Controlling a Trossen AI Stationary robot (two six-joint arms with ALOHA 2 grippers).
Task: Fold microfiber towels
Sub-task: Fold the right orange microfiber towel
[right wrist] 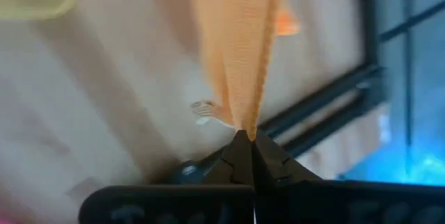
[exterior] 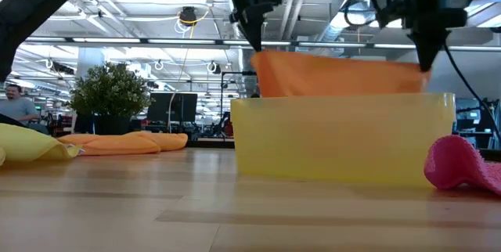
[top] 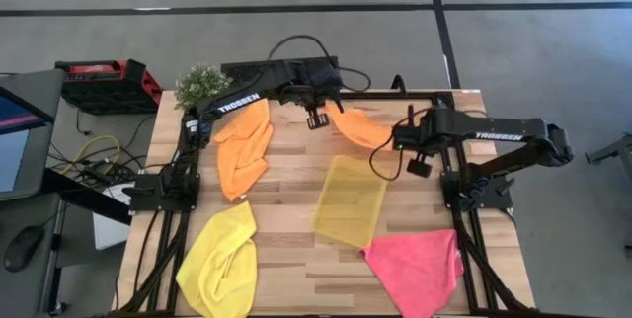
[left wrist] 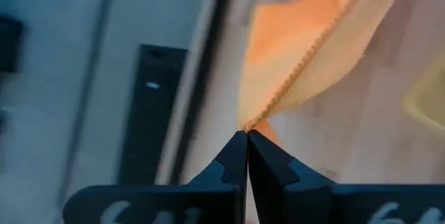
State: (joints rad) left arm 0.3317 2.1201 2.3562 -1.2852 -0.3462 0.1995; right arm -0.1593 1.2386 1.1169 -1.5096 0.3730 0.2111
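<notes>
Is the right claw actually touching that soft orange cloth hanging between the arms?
Touching. The right wrist view shows the right claw shut on the orange cloth's edge.

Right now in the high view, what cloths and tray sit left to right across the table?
Yellow towel → orange towel lying flat → yellow tray → pink towel. The held orange towel overlaps the tray's span, so it is left out.

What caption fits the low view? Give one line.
Both tools, left and right, hold an orange towel stretched behind the yellow tray.
</notes>
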